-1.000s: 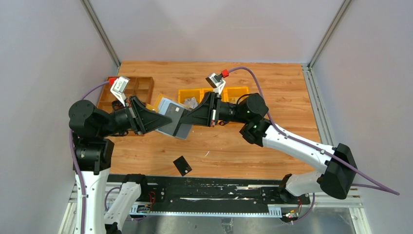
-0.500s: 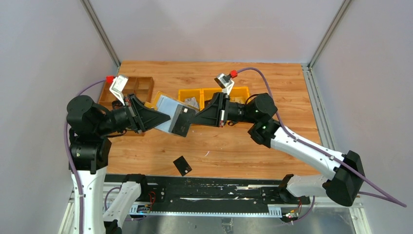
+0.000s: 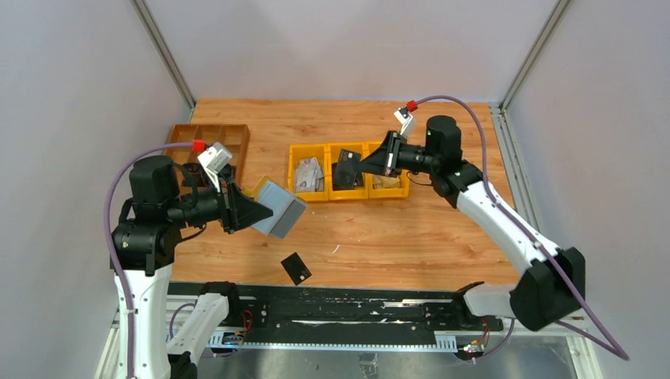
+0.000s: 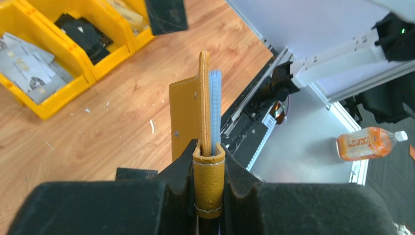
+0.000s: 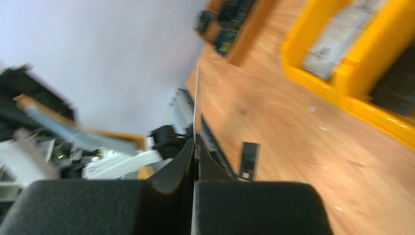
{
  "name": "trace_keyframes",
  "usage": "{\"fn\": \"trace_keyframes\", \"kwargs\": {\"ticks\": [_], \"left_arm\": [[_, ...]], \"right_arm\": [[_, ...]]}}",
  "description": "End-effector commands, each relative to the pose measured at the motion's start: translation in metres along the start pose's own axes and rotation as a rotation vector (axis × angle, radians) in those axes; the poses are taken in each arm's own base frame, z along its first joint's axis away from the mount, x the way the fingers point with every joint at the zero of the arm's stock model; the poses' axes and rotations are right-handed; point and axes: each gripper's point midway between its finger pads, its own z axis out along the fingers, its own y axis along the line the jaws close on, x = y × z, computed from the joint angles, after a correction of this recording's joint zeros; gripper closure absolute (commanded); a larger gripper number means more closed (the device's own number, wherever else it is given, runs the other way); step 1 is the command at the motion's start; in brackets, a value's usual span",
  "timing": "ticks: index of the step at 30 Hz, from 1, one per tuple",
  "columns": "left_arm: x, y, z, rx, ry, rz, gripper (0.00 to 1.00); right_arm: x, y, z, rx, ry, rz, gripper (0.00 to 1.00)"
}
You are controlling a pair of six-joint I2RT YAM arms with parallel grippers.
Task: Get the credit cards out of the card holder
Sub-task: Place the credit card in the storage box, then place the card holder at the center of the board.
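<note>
The card holder (image 3: 278,209) is pinched at one end by the left gripper (image 3: 254,213) and held above the table (image 3: 442,237), left of centre. A black credit card (image 3: 348,167) is clamped in the right gripper (image 3: 365,163) over the middle yellow bin (image 3: 348,192), well apart from the holder. A second black card (image 3: 295,268) is seen lying flat near the table's front edge.

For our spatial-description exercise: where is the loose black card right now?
In the top view, the black card lies flat on the table near its front edge, left of centre, just nearer than the card holder in the left gripper.
</note>
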Motion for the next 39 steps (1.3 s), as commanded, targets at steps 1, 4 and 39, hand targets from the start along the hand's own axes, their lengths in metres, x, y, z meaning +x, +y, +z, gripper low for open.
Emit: {"fn": "trace_keyframes", "kwargs": {"ticks": [1, 4, 39], "left_arm": [[0.023, 0.003, 0.006, 0.039, 0.065, 0.01, 0.9], [0.037, 0.015, 0.016, 0.046, 0.128, 0.004, 0.89], [0.173, 0.164, 0.24, -0.09, 0.656, 0.824, 0.63]], "right_arm": [[0.009, -0.091, 0.009, 0.235, 0.096, -0.036, 1.0], [0.005, -0.135, 0.026, 0.33, 0.149, -0.052, 1.0], [-0.043, -0.183, 0.023, 0.559, 0.126, -0.264, 0.22]]}}
